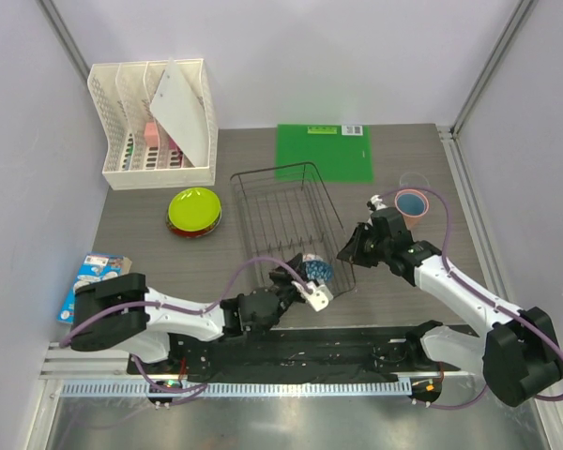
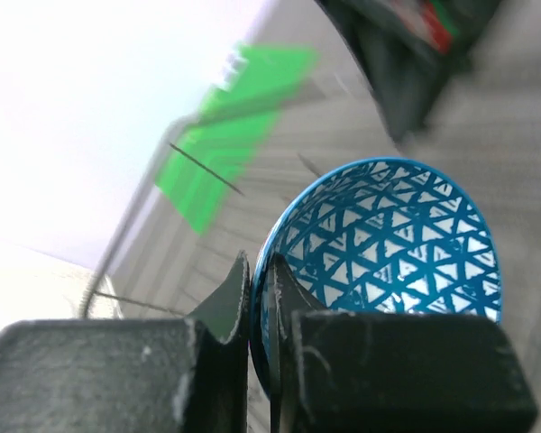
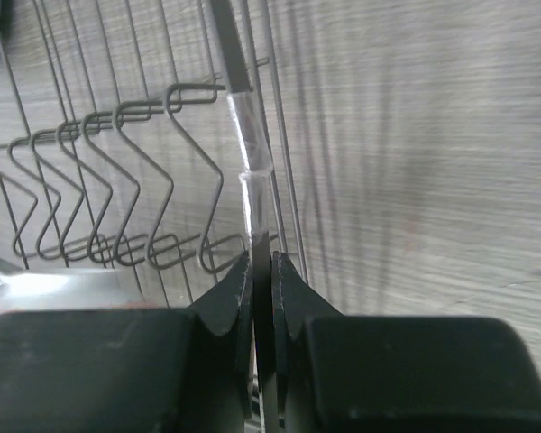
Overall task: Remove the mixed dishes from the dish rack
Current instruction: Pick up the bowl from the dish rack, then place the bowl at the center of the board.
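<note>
1. The left arm lies low along the near edge of the grey wood-grain table (image 1: 403, 141) and reaches rightward. The left gripper (image 1: 307, 287) is closed, pinching the rim of the blue-and-white patterned round bowl (image 1: 317, 271).
2. In the left wrist view, the two dark fingers (image 2: 230, 298) meet on the bowl's blue rim, one inside it and one outside. The bowl (image 2: 388, 244) is tipped on edge, so its triangle-lattice inside faces the camera.
3. The bowl sits at the near right corner of the dark wire dish rack (image 1: 263, 202). Whether it rests on the wires cannot be told.
4. Just right of that corner, the right gripper (image 1: 350, 251) is closed on the rack's right side. In the right wrist view its fingers (image 3: 230, 298) clamp a thin upright wire partly covered by a clear sleeve. The zigzag divider prongs (image 3: 117, 180) lie to the left.
5. A blue printed packet (image 1: 94, 278) lies at the near left edge of the table.
6. Left of the rack, a yellow-green plate (image 1: 194, 207) is stacked on a dark red patterned plate (image 1: 190, 231).
7. Right of the rack stands a salmon-pink cup with blue inside (image 1: 413, 203). A clear glass tumbler (image 1: 413, 177) is just behind it.
8. A flat green mat (image 1: 324, 155) lies beyond the rack's far end.
9. At the far left, a white plastic lattice file organizer (image 1: 113, 131) holds a white plate (image 1: 183, 112) leaning at a slant.
</note>
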You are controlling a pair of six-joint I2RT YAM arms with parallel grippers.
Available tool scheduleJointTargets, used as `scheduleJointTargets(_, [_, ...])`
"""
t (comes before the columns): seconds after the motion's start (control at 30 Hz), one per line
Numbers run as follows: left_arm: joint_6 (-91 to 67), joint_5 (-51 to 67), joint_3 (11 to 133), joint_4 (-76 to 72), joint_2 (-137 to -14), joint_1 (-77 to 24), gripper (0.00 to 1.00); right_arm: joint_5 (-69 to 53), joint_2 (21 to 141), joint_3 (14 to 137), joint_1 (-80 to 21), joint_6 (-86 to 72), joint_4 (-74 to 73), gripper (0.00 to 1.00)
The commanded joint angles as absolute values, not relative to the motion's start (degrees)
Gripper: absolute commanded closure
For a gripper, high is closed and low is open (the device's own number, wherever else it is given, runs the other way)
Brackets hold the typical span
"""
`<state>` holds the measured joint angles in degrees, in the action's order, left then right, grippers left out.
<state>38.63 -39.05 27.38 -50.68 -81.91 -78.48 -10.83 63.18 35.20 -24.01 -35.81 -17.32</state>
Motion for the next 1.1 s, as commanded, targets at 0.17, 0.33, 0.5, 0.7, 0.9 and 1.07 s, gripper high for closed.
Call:
scheduleJointTargets(0.17, [47.3,-40.1,35.1,-66.8,-73.1,-77.7,1.00,-15.5,63.7,35.0,-24.3,-42.3,-19.2,0.99])
scheduleJointTargets(0.33, [45.3,-42.1,36.7,-63.5,-72.8,-77.3,1.00,-15.6,63.5,35.1,-24.3,-42.5,-18.5,0.99])
scheduleJointTargets(0.5, [22.7,-46.2,44.9,-37.9,-68.7,-73.9,1.00,-13.8,61.0,35.6,-24.3,-41.8,-18.5,0.90])
scheduleJointTargets(0.7, [-3.2,-42.0,54.6,-11.0,-67.0,-67.4,1.00,-12.6,59.6,37.4,-24.3,-39.7,-19.5,0.60])
scheduleJointTargets(0.9, [-16.0,-32.5,64.0,7.2,-69.8,-61.0,1.00,-11.4,59.9,41.2,-24.3,-37.8,-20.7,0.47])
scheduleJointTargets(1.07, [-22.9,-26.5,70.3,14.9,-73.7,-57.1,1.00,-7.5,59.7,48.5,-24.3,-33.9,-25.7,0.46])
